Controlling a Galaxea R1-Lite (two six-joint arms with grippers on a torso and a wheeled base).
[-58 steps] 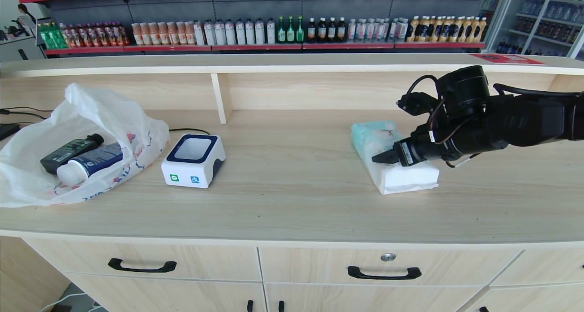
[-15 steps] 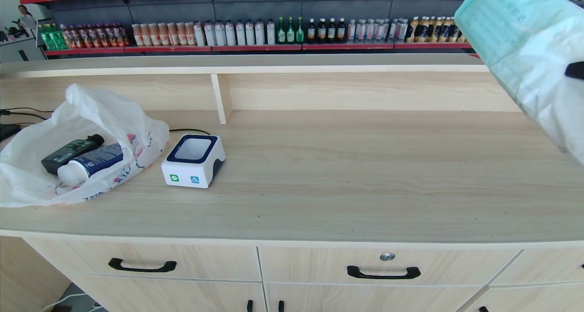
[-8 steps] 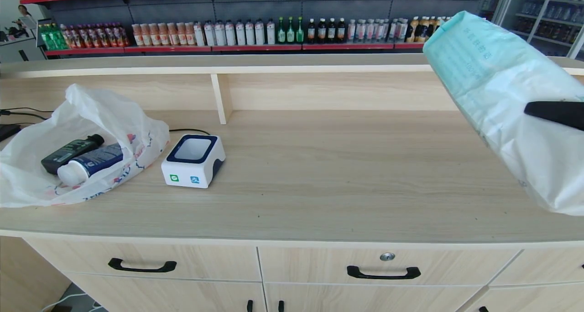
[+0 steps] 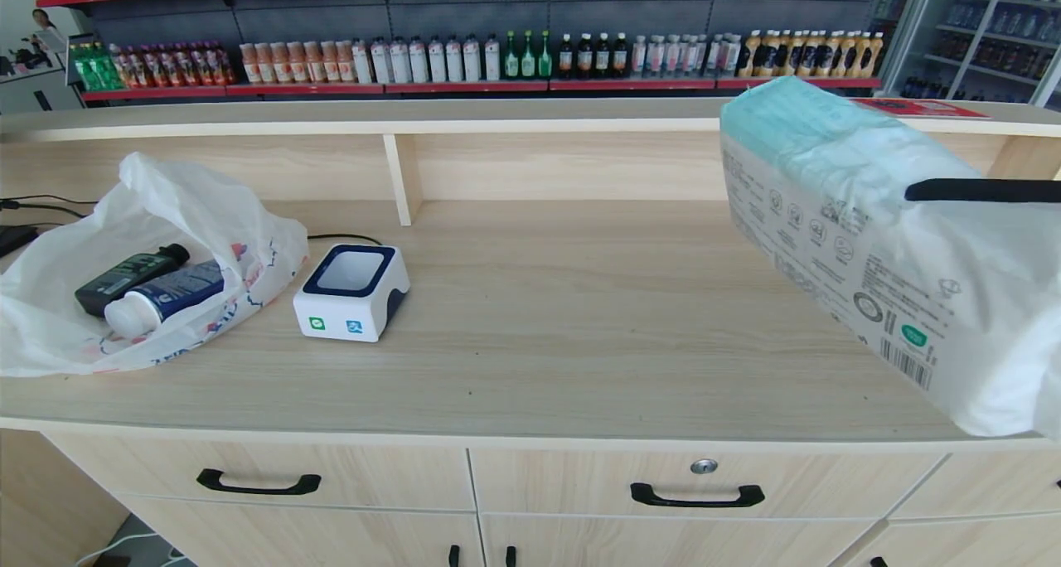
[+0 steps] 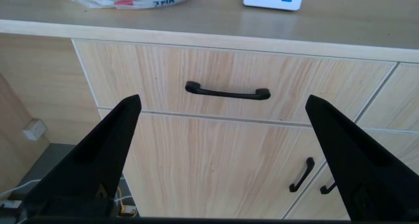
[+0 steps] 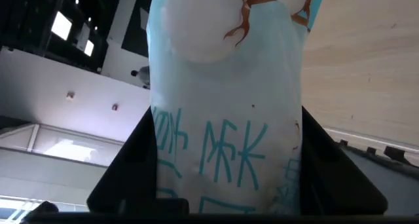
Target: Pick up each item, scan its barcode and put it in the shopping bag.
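Left gripper (image 5: 222, 99): low, in front of the cabinet drawers under the counter (image 4: 580, 327), facing a black drawer handle (image 5: 227, 92). Jaws wide apart, nothing between them.

Far left on the counter: white shopping bag (image 4: 166, 194), lying slumped with its mouth open. Two items lie inside it side by side, a dark bottle (image 4: 128, 275) and a white-capped blue bottle (image 4: 162, 298), touching.

Just beside the bag: the scanner (image 4: 352, 292), a white box with a dark-rimmed window facing up.

Right side: tissue pack (image 4: 870, 252) held in the air above the right end of the counter, tilted, teal end highest. Its printed white face with the barcode (image 4: 903, 361) is turned forward. Pack well apart from the scanner.

Right gripper (image 6: 227, 116): jaws clamped on the tissue pack, one black finger (image 4: 978, 190) lying across its upper side.
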